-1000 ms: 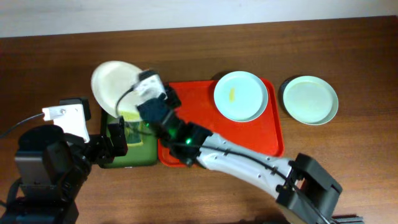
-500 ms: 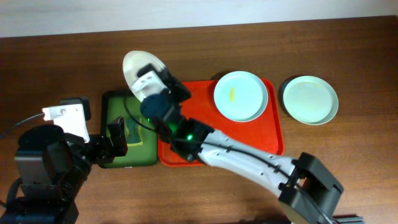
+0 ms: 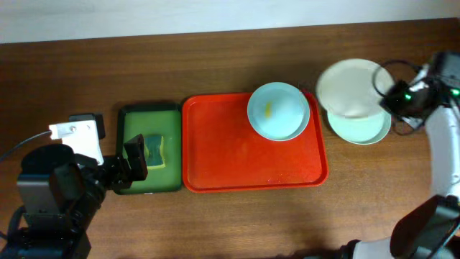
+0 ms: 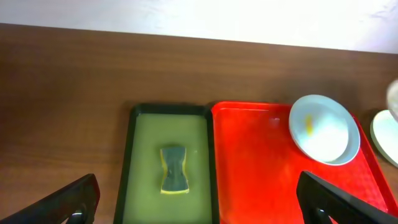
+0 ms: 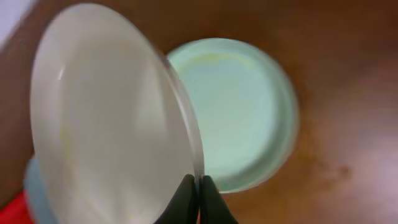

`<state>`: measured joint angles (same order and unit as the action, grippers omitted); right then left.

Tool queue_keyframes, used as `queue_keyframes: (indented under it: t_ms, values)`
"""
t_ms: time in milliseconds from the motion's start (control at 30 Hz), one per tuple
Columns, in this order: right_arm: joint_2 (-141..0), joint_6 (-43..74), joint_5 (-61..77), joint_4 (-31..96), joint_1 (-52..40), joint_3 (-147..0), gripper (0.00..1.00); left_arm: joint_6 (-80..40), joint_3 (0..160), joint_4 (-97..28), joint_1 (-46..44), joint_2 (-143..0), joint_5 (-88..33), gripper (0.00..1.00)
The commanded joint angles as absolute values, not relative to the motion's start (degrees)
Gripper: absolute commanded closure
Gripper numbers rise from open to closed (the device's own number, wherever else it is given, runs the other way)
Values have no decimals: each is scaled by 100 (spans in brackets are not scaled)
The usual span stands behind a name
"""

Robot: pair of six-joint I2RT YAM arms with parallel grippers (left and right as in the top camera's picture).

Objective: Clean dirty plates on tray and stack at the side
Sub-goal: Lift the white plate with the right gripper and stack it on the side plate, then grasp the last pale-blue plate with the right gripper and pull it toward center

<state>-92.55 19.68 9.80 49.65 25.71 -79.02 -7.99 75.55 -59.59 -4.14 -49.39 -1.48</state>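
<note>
Brown wood-grain table (image 3: 215,65) is spanned by row of three things laid directly on it. Dark green tray (image 3: 149,107) is set at left. Red tray (image 3: 230,151) is placed just beside it, at centre. Pale mint plate (image 3: 359,131) is laid on bare wood just beside red tray's right edge, partly covered in overhead view.

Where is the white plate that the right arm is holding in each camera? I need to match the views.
Overhead: white plate at upper right, past the red tray, partly over the mint plate.
Left wrist: only a blurred pale sliver at the far right edge, probably it.
Right wrist: white plate fills the left half, tilted, its rim pinched by the right gripper.
Shared landmark: the mint plate on the bare table.
</note>
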Motion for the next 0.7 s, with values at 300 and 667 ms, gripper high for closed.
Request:
queue_keyframes:
  t_ms: [300, 667]
  values:
    - [-10556, 1109, 1341, 5321, 2961, -8162, 29, -786, 7599, -5951, -405, -4921, -172, 1]
    - [-11214, -95, 1096, 4755, 154, -8418, 35, -786, 7599, -5951, -405, -4921, -172, 1]
